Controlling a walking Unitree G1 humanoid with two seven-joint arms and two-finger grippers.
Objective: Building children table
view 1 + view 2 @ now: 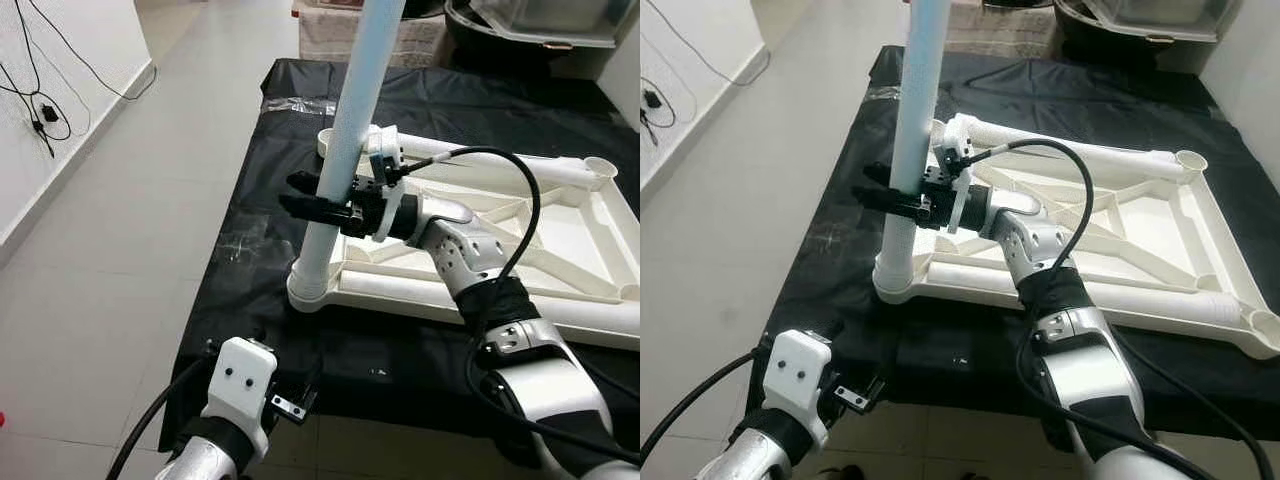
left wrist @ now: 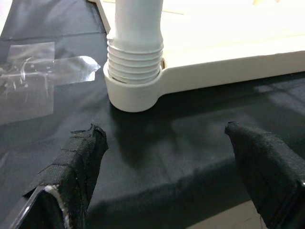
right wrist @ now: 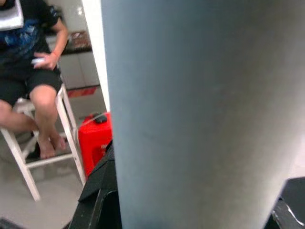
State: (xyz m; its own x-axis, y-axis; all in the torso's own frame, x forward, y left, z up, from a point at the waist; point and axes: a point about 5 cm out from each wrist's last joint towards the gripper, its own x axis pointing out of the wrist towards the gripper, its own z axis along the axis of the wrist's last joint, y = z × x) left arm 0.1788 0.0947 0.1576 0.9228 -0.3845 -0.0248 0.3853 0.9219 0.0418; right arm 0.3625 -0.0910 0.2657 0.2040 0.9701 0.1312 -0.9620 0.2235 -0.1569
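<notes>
- Left eye view shows a white plastic children's tabletop frame (image 1: 560, 250) lying upside down on a table draped in black cloth (image 1: 400, 100); this frame is the landmark for all that follows.
- A pale blue-white cylindrical plastic leg (image 1: 350, 130) stands upright in the round corner socket (image 1: 308, 290) at the frame's near left corner, its ribbed lower end seated in the socket's collar.
- The right hand (image 1: 305, 195) reaches across the frame from its near side and is clamped on the leg partway up, one black finger on each side of the tube.
- Right wrist view has the leg's pale surface close up between the dark fingers (image 3: 95, 191); behind it a person (image 3: 28, 57) sits on a white stool (image 3: 47, 138), with a red box (image 3: 95, 138) on the floor beside the stool.
- The left hand (image 2: 167, 157) hovers low at the table's near edge, just in front of the socket; its two black cloth-wrapped fingers (image 2: 81, 157) are spread wide apart and hold nothing.
- A clear plastic wrapper (image 2: 33, 81) lies flat on the black cloth to the outer side of the socket.
- Grey floor tiles (image 1: 120, 230) run along the table's left side, and black cables (image 1: 40, 110) hang against the white wall beyond.
</notes>
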